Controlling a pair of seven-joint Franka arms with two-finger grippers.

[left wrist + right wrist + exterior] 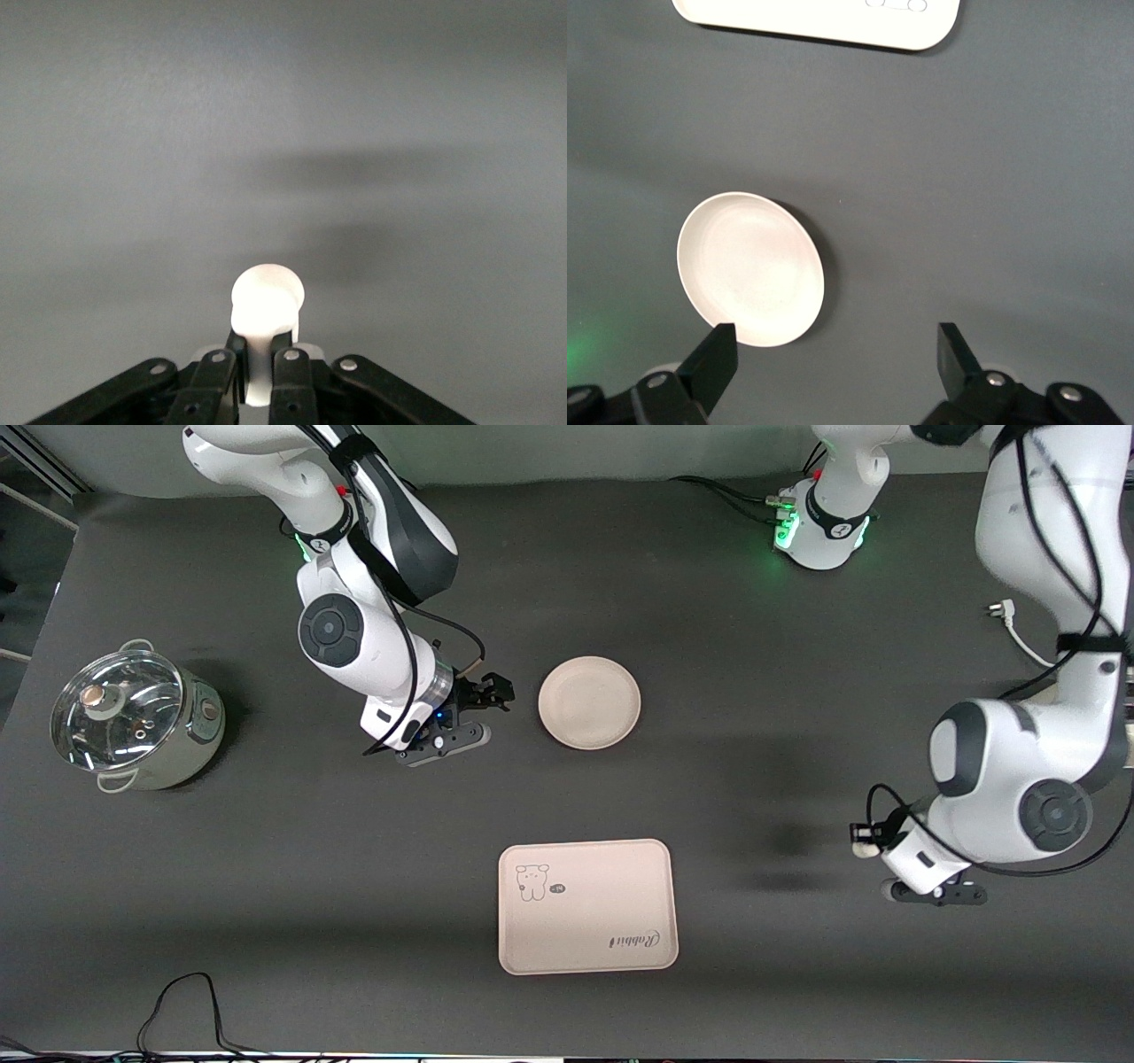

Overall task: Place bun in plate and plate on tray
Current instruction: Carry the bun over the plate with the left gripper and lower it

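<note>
Left tool [257, 367] closed on the bun [266, 305], up over bare bench [797, 691] toward the left arm's end. Right tool [483, 695] spread wide and empty, at the plate's [589, 702] nine o'clock.

Tray [587, 906] at the plate's six o'clock, well apart, nearer the front camera — probably light and stiff; best left lying flat. Plate shallow, likely light and slippery — raised rim the only sensible grip. Bun smooth, small, perhaps soft; gentle pinch across the middle.

Hard to make out: bun a mere white speck in the front view, overexposed in the left wrist view.
</note>
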